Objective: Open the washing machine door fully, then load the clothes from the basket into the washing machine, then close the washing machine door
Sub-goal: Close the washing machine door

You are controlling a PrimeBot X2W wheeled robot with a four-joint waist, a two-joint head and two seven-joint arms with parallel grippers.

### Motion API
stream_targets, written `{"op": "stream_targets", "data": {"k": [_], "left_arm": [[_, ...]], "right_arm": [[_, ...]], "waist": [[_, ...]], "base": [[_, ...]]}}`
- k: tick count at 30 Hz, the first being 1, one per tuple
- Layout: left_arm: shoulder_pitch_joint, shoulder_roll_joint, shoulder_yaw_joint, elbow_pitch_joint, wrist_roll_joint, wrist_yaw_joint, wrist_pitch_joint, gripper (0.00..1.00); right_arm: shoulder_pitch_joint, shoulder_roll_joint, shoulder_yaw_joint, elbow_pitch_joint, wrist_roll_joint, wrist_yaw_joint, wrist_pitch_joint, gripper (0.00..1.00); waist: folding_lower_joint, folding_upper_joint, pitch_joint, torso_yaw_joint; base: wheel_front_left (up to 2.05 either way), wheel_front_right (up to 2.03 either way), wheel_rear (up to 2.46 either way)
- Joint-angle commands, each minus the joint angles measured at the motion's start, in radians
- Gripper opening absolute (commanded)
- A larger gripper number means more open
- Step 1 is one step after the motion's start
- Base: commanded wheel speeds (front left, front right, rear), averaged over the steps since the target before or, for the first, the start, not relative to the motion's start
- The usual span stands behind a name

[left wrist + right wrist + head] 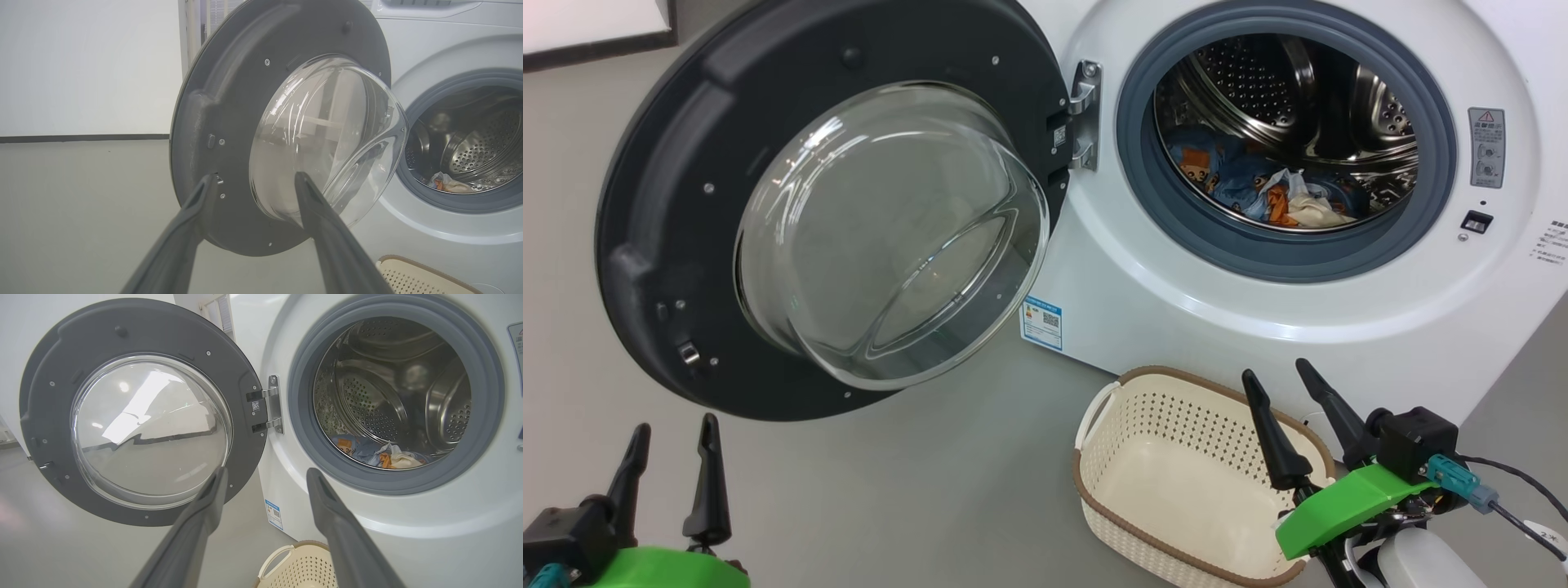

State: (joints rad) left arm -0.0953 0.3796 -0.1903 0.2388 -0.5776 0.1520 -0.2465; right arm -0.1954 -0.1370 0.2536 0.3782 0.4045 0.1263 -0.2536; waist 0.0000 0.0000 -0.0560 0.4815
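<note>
The washer [1258,327] takes the right side of my head view, its mouth open toward me. The door [670,163] stands swung wide to the left of that mouth. It hangs from the hinge [1085,114] on its right edge, with its inner face and glass bowl [890,237] turned toward me. Being round, it has no real long axis. What counts is the hinge line, running up and down, and the free edge with the latch [689,353] farthest left.

The basket [1143,425] sits on the floor just in front of the washer, with nothing in it that I can see. The clothes [1258,192] lie low in the drum, so I judge only the closing is left.

My left fingers [707,474] are spread wide and empty, below the door's free edge and apart from it. In the left wrist view they point at its lower rim. My right fingers [1270,433], equally wide and empty, hover over the basket, nearer the hinge. The left arm is better placed to swing the free edge rightward.
</note>
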Motion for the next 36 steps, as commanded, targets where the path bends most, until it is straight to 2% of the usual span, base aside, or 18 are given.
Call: {"op": "stream_targets", "data": {"k": [1,13,19,20,22,23,30,36], "left_arm": [[-0.022,0.027,0.037,-0.011,0.009,0.006,-0.008,1.00],[-0.027,0.036,0.035,-0.002,0.001,0.002,-0.007,1.00],[-0.045,0.065,0.037,-0.011,0.004,-0.008,-0.001,1.00],[-0.050,0.069,0.040,-0.015,0.002,-0.010,0.000,0.83],[-0.060,0.076,0.046,-0.024,-0.005,-0.015,0.002,0.08],[-0.065,0.080,0.049,-0.029,-0.009,-0.019,0.004,0.00],[-0.134,0.121,0.107,-0.083,-0.073,-0.053,0.023,0.00],[-0.220,0.177,0.216,-0.108,-0.183,-0.091,0.053,0.00]], "right_arm": [[-0.022,-0.010,0.015,-0.023,-0.011,0.004,-0.008,1.00],[-0.013,-0.013,0.014,-0.033,-0.042,0.004,-0.008,1.00],[-0.008,-0.024,0.026,-0.042,-0.059,0.004,-0.008,1.00],[-0.006,-0.024,0.025,-0.041,-0.059,0.004,-0.008,1.00],[-0.003,-0.024,0.023,-0.039,-0.061,0.004,-0.008,1.00],[-0.002,-0.024,0.023,-0.038,-0.063,0.004,-0.008,1.00],[-0.017,-0.031,0.032,-0.029,-0.057,0.004,-0.008,1.00],[-0.032,-0.035,0.035,-0.024,-0.062,0.004,-0.008,1.00]], "waist": [[0.0000,0.0000,-0.001,0.000],[0.0000,0.0000,-0.003,-0.002],[0.0000,0.0000,-0.002,-0.003],[0.0000,0.0000,-0.001,-0.003],[0.0000,0.0000,0.001,-0.004],[0.0000,0.0000,0.003,-0.005],[0.0000,0.0000,0.027,-0.028],[0.0000,0.0000,0.048,-0.072]], "base": [[0.00,0.00,0.00],[0.00,0.00,0.00],[0.00,0.00,0.00],[0.00,0.00,0.00],[0.00,0.00,0.00],[0.00,0.00,0.00],[0.00,0.00,0.00],[0.00,0.00,0.00]]}}
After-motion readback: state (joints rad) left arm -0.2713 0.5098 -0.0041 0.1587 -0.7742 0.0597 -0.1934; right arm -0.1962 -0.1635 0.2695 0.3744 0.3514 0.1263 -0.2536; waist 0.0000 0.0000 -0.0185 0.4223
